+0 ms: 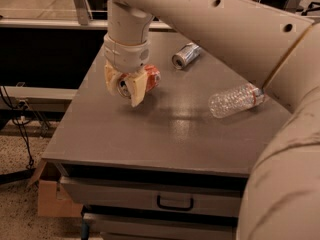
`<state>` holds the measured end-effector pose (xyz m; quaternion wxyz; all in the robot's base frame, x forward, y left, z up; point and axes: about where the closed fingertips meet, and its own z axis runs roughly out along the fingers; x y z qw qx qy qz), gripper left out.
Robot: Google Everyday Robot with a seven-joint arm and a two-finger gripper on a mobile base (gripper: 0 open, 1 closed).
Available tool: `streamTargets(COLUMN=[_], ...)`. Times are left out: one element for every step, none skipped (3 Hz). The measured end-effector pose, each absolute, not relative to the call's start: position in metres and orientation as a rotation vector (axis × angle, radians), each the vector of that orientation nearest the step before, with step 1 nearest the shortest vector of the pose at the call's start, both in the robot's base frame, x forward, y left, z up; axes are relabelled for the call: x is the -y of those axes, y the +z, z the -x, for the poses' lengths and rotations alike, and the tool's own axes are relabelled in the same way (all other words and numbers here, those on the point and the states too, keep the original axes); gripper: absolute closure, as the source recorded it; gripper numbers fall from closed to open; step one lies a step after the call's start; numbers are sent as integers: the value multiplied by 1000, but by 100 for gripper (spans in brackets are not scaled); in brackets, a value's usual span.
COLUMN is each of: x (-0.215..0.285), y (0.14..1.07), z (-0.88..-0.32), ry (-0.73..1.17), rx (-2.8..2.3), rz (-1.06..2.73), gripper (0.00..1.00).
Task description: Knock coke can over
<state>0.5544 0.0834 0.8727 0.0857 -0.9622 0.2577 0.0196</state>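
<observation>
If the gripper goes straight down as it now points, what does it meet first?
Probably the coke can, tilted just under the gripper; beneath that, the table. Depth is unclear.
</observation>
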Motion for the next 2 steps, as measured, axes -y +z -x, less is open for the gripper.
streamTargets(x=[-83,-82], y=[872,873], z=[-554,-554], ry=[68,78], rx=[-769,-775], rz=[2865,2860], gripper=[8,0])
